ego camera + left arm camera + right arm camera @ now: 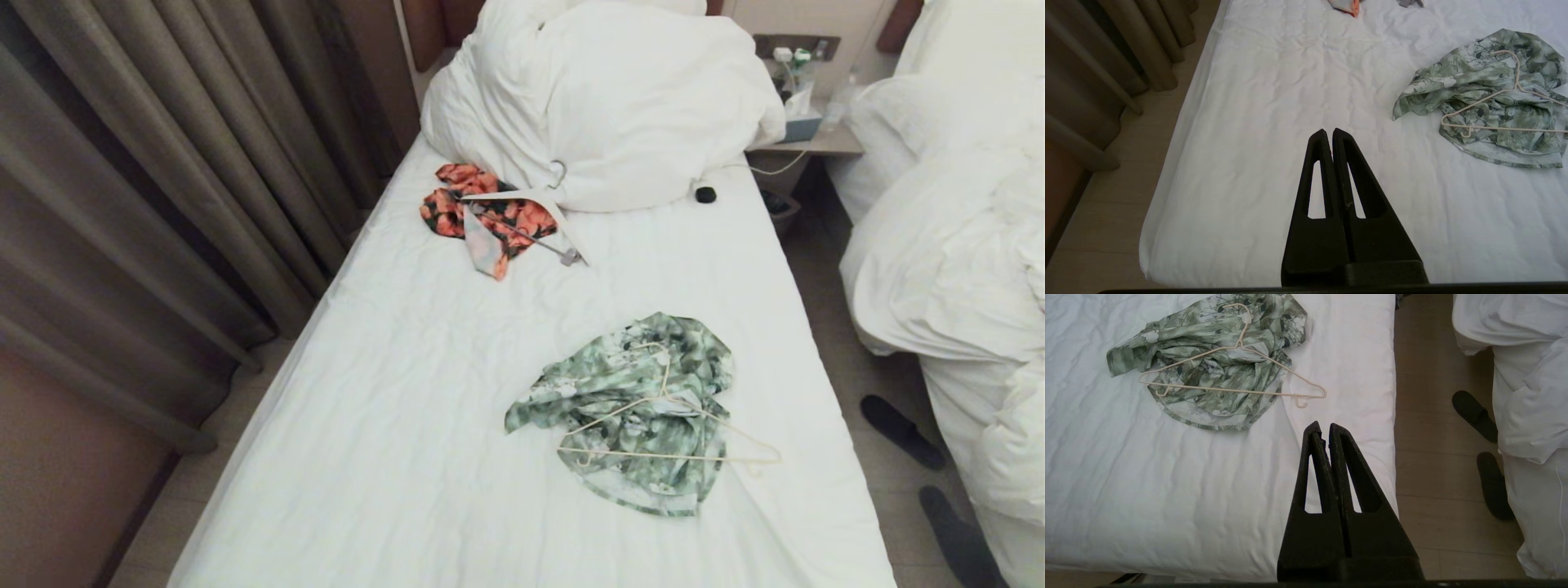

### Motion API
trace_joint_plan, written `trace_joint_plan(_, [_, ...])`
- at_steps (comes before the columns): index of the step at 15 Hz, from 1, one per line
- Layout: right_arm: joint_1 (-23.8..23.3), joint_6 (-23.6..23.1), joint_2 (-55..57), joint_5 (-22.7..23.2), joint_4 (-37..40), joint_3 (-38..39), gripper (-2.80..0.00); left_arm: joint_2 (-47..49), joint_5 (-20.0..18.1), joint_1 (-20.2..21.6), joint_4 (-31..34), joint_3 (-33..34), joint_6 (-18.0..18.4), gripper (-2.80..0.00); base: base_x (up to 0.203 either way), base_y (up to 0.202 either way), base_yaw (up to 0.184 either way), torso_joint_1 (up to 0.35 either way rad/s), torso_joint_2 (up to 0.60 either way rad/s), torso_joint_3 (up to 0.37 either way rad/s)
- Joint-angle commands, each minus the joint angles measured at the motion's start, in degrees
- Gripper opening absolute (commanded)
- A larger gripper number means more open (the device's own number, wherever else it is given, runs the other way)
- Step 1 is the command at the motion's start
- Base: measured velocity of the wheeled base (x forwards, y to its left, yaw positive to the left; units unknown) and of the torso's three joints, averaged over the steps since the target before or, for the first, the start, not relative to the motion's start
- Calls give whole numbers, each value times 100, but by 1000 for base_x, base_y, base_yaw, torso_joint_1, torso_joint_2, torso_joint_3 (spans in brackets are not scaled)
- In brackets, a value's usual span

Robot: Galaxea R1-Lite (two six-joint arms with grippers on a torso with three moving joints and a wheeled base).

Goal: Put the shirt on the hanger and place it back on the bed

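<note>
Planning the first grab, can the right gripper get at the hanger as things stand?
Probably yes. The hanger lies on top of the shirt, uncovered, with bare bed between it and the shut right gripper.

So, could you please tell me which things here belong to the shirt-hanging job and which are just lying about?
For the job:
green floral shirt, crumpled
cream wire hanger, lying on it
bed

Lying about:
orange-and-black garment
white flat hanger
duvet
black slippers
</note>
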Motion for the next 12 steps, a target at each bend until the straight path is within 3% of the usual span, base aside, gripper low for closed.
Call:
trace_joint_plan(1, [4, -2, 14, 2, 5, 6, -280, 16, -2, 4, 0, 3, 3, -280, 0, 0, 0, 0, 0, 0])
trace_joint_plan(12, [4, 6, 11, 2, 5, -3, -280, 16, -2, -2, 0, 9, 3, -280, 0, 0, 0, 0, 0, 0])
